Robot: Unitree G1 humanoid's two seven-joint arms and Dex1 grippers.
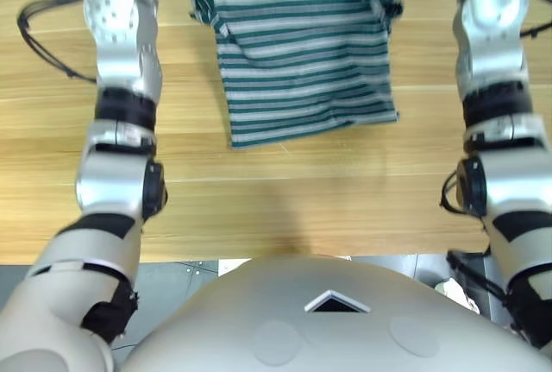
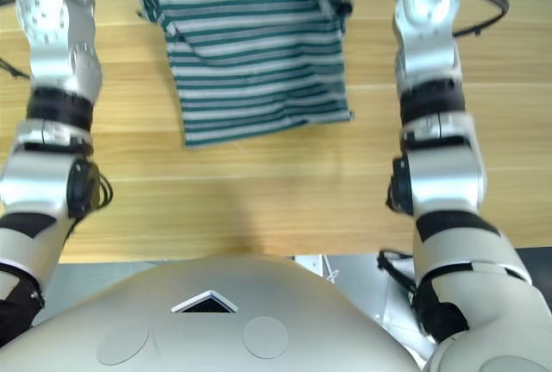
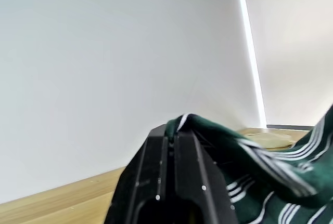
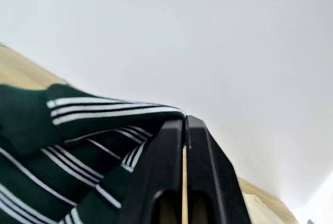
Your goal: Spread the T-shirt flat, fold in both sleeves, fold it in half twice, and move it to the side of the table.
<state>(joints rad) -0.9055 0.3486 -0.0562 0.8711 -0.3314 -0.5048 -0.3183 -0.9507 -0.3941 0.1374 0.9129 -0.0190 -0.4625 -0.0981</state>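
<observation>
The hem of the T-shirt (image 1: pixel 302 53) lay slightly skewed at the middle of the table (image 1: pixel 259 199), with the body running toward the table's far side. There the left gripper (image 3: pixel 174 135) and the right gripper (image 4: pixel 184 125) were each clamped shut on cloth. Recommended: keep both corners level and taut, and lower them evenly to avoid creases.
</observation>
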